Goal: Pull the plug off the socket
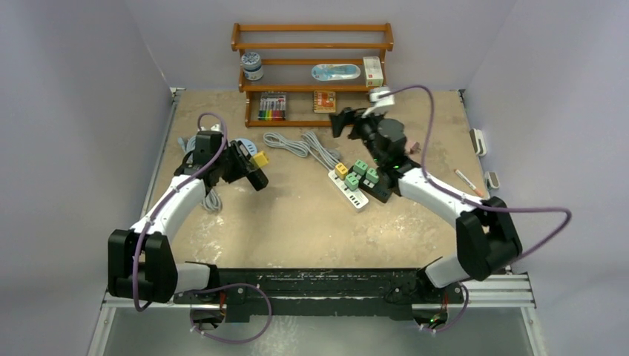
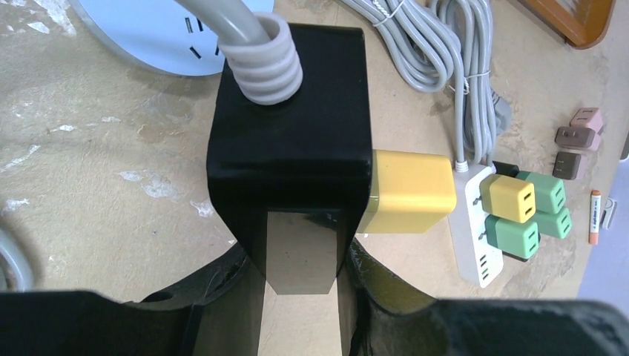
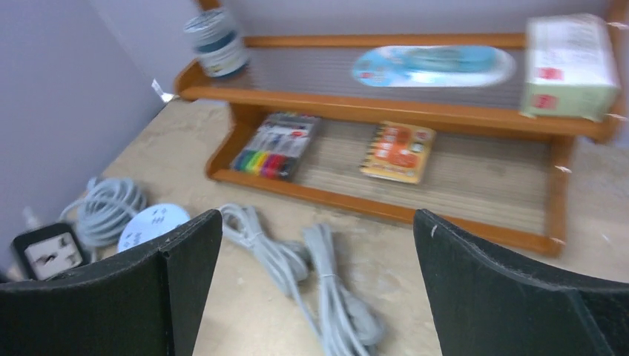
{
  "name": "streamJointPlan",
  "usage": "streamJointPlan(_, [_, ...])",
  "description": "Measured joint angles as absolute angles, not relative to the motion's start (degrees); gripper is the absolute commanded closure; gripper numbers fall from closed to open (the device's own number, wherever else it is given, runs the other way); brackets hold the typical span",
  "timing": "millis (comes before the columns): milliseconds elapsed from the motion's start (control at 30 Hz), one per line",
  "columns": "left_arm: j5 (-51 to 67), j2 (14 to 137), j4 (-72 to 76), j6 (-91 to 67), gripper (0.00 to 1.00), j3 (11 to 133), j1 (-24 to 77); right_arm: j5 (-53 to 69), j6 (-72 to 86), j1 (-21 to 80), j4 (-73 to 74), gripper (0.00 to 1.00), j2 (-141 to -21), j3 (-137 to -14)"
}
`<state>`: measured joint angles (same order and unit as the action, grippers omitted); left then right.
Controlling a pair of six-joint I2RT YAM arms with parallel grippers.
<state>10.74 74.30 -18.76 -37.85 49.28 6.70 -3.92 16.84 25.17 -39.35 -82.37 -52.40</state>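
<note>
left of power strip point(image 1: 357, 199), socket point(image 2: 289, 141) with yellow plug point(image 2: 412, 194) is pinched by left gripper point(image 2: 300, 297); right gripper point(image 3: 317, 245) is spread.

L hand point(image 2: 300, 289) clamped, R hand point(image 3: 317, 276) wide

No text, brand or number was legible in any view. On the wooden shelf point(image 1: 311, 28), the white box point(image 1: 373, 71) at its right end carried red markings, too small and blurred to read. The orange notebook point(image 1: 324, 101) on the lowest tier and the tin point(image 1: 253, 65) at the left end bore printing, likewise unreadable.
</note>
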Motion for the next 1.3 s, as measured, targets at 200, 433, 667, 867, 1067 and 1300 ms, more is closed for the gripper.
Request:
streamJointPlan(200, [10.7,72.97,-19.51,-37.74,1.0,49.28,6.7,-9.52,10.0,37.17,-44.77,0.01,-84.18,-54.63])
streamJointPlan(433, [10.74,72.79,-19.49,-37.65,1.0,49.28,6.7,1.52,12.03,33.41,-41.78,0.01,-87.61,-60.18])
streamJointPlan(667, [10.74,72.79,-19.49,-37.6,1.0,49.28,6.7,7.25,10.55,34.96,-34.3,0.01,-92.2,-65.17])
streamJointPlan(867, [10.72,72.79,-19.51,-36.86,1.0,49.28,6.7,8.14,8.56,36.73,-27.0,0.01,-98.45,-72.82])
streamJointPlan(1067, [10.85,72.79,-19.53,-36.53,1.0,49.28,6.7,10.37,7.27,37.5,-19.27,0.02,-105.54,-80.51])
streamJointPlan(1300, [11.18,72.79,-19.57,-36.29,1.0,49.28,6.7,16.75,6.33,38.15,-15.88,0.03,-110.74,-85.1])
